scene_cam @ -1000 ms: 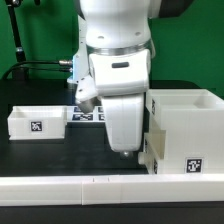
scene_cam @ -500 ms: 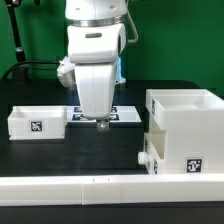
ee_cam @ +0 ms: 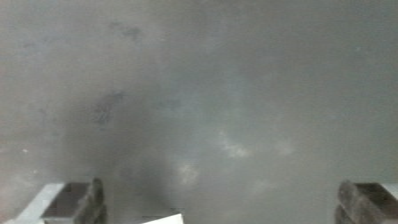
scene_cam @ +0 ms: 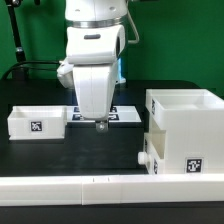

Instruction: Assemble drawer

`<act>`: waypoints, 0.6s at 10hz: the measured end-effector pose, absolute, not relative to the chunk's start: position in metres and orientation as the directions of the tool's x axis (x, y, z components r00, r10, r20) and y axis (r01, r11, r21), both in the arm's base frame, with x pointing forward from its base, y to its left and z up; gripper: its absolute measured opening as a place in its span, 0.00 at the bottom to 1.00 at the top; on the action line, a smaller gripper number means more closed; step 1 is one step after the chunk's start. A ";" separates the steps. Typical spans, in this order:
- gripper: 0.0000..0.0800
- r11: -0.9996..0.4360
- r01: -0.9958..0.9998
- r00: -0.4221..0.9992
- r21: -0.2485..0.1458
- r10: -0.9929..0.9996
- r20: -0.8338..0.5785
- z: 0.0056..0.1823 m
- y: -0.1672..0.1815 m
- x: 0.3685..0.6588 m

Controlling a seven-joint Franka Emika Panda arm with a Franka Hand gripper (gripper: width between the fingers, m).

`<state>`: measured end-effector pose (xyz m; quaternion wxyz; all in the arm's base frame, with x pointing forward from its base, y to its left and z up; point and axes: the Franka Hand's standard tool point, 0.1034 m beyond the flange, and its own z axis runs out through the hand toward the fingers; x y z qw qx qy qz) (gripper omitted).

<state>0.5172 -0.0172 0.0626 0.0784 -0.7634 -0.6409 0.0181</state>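
Note:
The white drawer casing [scene_cam: 185, 115] stands at the exterior view's right. One tray sits in its lower part with a round knob [scene_cam: 143, 158] sticking out toward the left. A second, loose open-top tray [scene_cam: 38, 122] rests on the black table at the exterior view's left. My gripper [scene_cam: 100, 123] hangs over the table's middle between the two, touching neither. In the wrist view my gripper [ee_cam: 221, 208] is open, its fingertips [ee_cam: 71, 203] wide apart over bare blurred table with nothing between them.
The marker board [scene_cam: 122, 116] lies flat just behind the gripper. Long low white border blocks [scene_cam: 110, 190] run along the front edge. A green backdrop and a black cable are at the back left.
The arm moved from beside the casing toward the exterior view's left and slightly up, now over the table's middle. It has moved only slightly in the last half second.

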 end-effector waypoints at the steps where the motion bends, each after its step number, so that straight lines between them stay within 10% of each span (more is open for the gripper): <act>1: 0.81 -0.219 0.969 0.227 -0.112 0.971 0.073 0.067 -0.029 0.512; 6: 0.81 -0.719 0.690 0.723 -0.081 0.691 0.026 0.077 -0.070 0.461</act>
